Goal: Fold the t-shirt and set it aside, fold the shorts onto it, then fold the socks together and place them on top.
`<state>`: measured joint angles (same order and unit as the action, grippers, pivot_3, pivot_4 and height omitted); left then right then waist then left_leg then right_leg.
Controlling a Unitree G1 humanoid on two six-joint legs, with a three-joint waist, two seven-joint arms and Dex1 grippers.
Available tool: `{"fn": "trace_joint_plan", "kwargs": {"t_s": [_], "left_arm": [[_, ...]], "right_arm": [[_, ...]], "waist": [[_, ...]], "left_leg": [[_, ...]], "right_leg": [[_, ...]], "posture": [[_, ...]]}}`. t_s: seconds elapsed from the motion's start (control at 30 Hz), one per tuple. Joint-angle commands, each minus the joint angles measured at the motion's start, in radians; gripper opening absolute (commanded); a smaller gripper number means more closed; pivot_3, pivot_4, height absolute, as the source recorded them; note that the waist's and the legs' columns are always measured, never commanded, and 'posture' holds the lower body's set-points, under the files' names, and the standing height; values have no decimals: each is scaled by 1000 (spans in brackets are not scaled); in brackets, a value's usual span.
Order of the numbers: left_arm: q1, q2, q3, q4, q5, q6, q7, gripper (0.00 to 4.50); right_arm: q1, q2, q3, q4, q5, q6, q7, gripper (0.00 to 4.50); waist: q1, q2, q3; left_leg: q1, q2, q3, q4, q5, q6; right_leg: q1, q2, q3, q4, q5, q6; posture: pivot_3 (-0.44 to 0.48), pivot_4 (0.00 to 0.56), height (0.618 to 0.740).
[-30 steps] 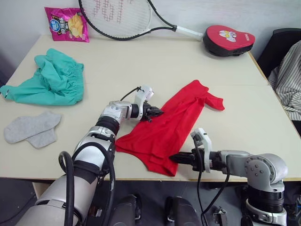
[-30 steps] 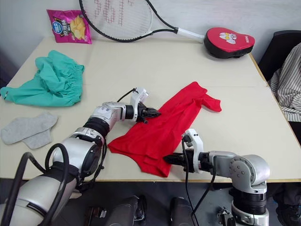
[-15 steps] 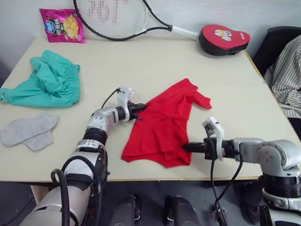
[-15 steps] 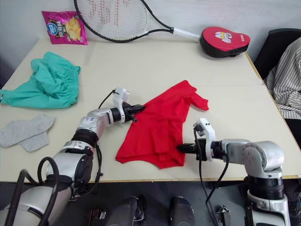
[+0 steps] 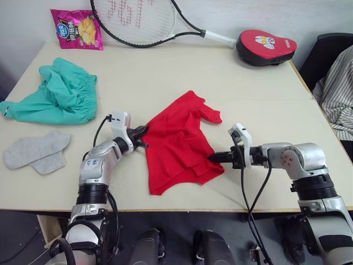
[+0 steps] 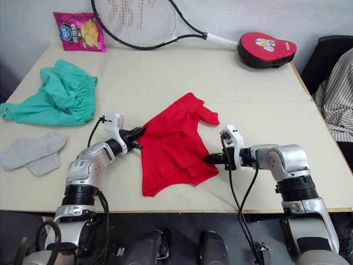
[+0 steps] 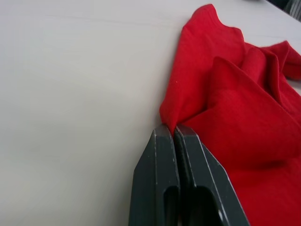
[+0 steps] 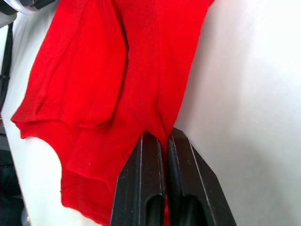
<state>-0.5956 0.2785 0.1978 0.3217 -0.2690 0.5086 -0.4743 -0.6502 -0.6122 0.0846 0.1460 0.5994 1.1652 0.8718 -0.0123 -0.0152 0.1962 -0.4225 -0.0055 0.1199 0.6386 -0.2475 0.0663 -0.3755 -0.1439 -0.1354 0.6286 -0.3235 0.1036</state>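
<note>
Both grippers are clamped on the bright red short-sleeved cloth t-shirt (image 5: 176,141): my left gripper (image 5: 139,132) pinches its left edge, and my right gripper (image 5: 216,157) pinches its right edge nearer the hem. In each wrist view the two black fingers (image 7: 164,155) sit pressed together with a thin ridge of red fabric caught between them, so I read both holds as firm but shallow.

That shirt lies rumpled in the middle of the pale wooden table (image 5: 165,72), with one sleeve pointing away from me and the hem toward the near edge. It looks light and limp. I expect it to sag and bunch wherever it is unsupported, and to drag on the tabletop rather than slide cleanly. Pinching a doubled seam or the ribbed hem should hold better than a single layer, which could slip out under tension.

Teal-green soft cloth shorts (image 5: 58,94) lie crumpled at the far left, well apart from the shirt. A pair of light grey ankle socks (image 5: 37,152) rests overlapped near the left edge, closer to me. Those socks are small and soft, so I would take both cuffs together.
</note>
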Motion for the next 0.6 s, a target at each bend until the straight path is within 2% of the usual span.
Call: {"fn": "trace_joint_plan", "kwargs": {"t_s": [0.03,0.1,0.13,0.27,0.3,0.4,0.43,0.6], "left_arm": [[66,175,-119,-75,80,-110,-203,596],[94,255,-147,-79,110,-207,-265,1225],[117,303,-158,-80,125,-288,-309,1489],[207,449,-187,-62,161,-649,-487,2822],[227,466,-195,-61,158,-734,-527,3131],[253,488,-219,-37,156,-910,-604,4105],[255,487,-232,-20,168,-980,-615,4412],[207,455,-297,94,256,-1251,-603,4463]], "right_arm": [[49,-79,-57,-125,51,-48,105,682],[87,-116,-76,-164,36,-143,154,1366],[124,-154,-74,-184,-3,-255,204,1682],[265,-290,-5,-107,-273,-919,406,3125],[272,-280,-10,-47,-308,-1078,424,3465],[247,-236,-14,107,-367,-1372,443,4496],[226,-219,0,174,-406,-1485,437,4500],[94,-120,74,468,-563,-1942,398,4500]], "waist": [[7,0,0],[7,0,0],[7,0,0],[11,0,0],[11,0,0],[9,1,1],[8,1,1],[1,3,1]], "left_leg": [[0,0,0,0,0,0],[0,1,1,-2,-1,-2],[0,1,2,-3,-1,-2],[1,0,3,-5,-5,-6],[2,0,4,-5,-7,-6],[3,0,6,-4,-7,-6],[3,0,6,-4,-7,-6],[5,0,6,-3,-4,-1]], "right_leg": [[0,0,0,0,0,0],[-2,1,1,-1,0,0],[-2,2,1,-2,0,0],[-2,1,1,-4,0,0],[-1,0,1,-4,0,0],[-1,-1,1,-7,1,1],[-1,-1,1,-6,1,1],[0,-1,2,-4,1,1]], "posture": [[0,150,740],[0,150,740],[0,150,740],[0,150,740],[0,150,740],[0,150,740],[0,150,740],[0,150,740]]}}
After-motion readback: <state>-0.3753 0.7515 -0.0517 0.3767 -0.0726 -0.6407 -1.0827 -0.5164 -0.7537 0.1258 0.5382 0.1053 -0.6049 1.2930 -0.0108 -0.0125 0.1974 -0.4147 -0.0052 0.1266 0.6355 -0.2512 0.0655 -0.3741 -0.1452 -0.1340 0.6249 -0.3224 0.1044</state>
